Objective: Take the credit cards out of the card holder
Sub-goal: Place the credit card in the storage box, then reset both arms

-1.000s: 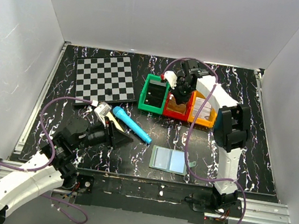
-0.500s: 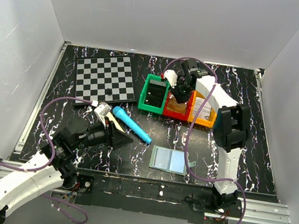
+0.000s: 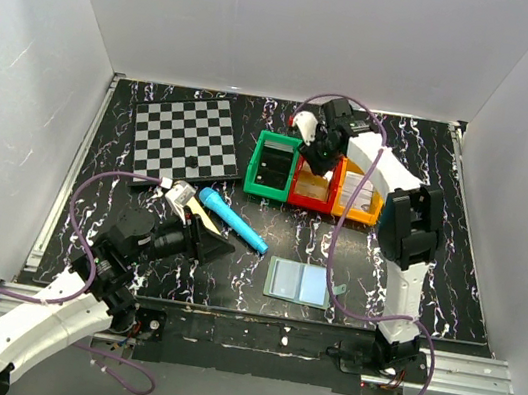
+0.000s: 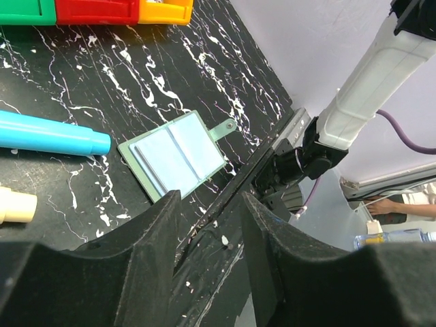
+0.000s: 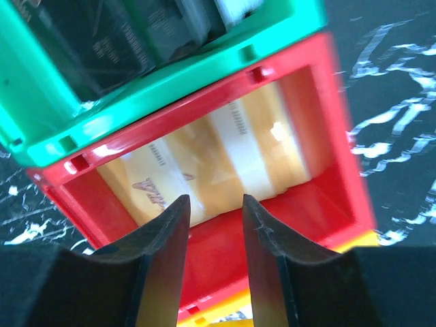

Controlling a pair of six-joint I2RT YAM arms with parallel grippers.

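Two sets of jaws were seen parted and empty. The right gripper (image 5: 213,204) was poised over the red bin (image 5: 334,150), where one credit card (image 5: 225,153) was found lying, and the left gripper (image 4: 209,204) was held raised at the near left. The card holder (image 4: 178,155) was spread open at the near centre, well apart from both. Whether a card was left inside could not be told. If one were tugged single-handed, the unpinned holder could be dragged along.

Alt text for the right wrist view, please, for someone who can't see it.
The right hand hangs open and empty over a red bin, with a pale card with tan bands lying inside. A green bin holding dark items adjoins it, and black marbled tabletop shows at the right.
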